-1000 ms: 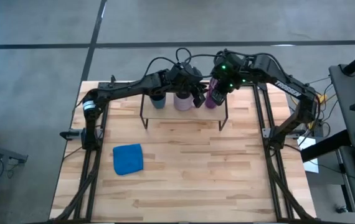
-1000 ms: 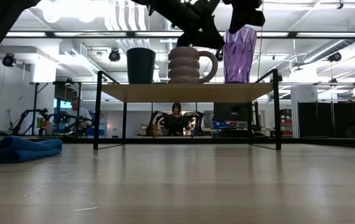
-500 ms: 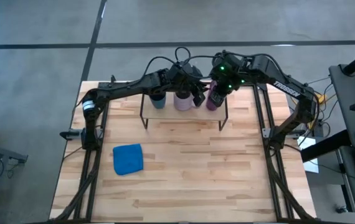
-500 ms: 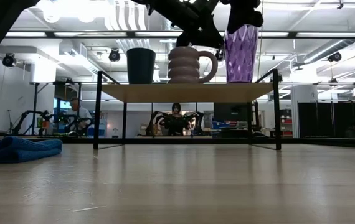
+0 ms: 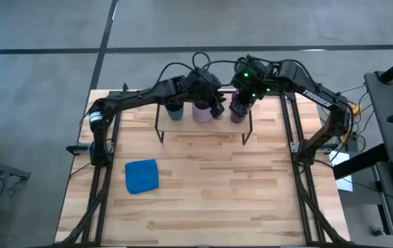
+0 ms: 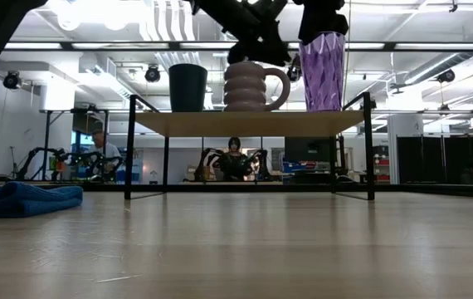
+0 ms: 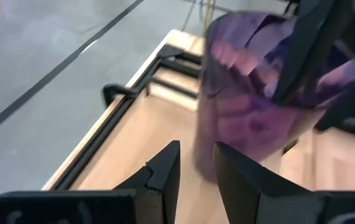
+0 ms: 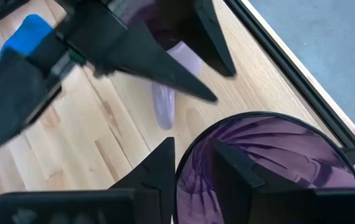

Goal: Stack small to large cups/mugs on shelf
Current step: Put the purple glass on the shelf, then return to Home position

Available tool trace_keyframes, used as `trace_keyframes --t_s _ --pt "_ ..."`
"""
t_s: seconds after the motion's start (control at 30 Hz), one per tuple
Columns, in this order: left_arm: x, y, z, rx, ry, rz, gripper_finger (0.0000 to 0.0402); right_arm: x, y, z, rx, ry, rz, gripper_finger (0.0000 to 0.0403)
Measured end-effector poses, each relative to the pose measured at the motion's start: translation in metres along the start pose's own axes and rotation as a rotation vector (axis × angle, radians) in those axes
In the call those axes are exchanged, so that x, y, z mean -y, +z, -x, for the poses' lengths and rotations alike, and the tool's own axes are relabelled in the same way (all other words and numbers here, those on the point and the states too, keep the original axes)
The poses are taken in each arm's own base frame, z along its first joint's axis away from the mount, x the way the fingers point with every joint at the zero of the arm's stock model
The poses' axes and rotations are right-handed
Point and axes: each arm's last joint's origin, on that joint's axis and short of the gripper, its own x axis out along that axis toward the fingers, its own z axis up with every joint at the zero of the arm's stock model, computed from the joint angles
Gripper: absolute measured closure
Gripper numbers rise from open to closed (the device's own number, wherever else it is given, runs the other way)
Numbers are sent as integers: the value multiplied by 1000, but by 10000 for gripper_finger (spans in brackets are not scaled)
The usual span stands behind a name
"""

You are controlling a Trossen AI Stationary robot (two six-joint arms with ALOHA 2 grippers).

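Robotics lab, open ceiling ducts (image 6: 170,21), other robot rigs (image 6: 232,162)

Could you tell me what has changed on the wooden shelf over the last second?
The right gripper has let go of the rim of the tall purple faceted tumbler on the light-wood shelf. The dark blue cup, the ribbed lavender mug and the left gripper stayed put.
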Motion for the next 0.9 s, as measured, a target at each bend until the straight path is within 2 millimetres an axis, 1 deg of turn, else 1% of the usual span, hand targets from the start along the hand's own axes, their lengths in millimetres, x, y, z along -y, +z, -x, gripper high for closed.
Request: trace_keyframes --t_s 0.1,0.27,0.37,0.47,0.53,0.63,0.7,0.9 --pt "-3 0 8 -27 58 -23 318 0 0 0 0 -3 1 318" --pt "-4 4 19 -18 86 -28 318 0 2 0 22 -1 2 324" --pt "-4 10 32 9 82 -26 318 -3 6 3 81 15 8 327" --pt "-4 16 47 37 80 -26 318 -8 12 9 165 85 19 328" --pt "-4 20 59 50 81 -25 318 -11 16 16 223 133 30 328" --pt "-3 27 81 92 78 -22 318 -18 19 33 289 162 48 329" --pt "-3 32 99 116 76 -20 318 -23 20 46 323 180 62 331" --pt "-2 34 160 126 58 -13 318 -42 8 86 327 259 124 335"
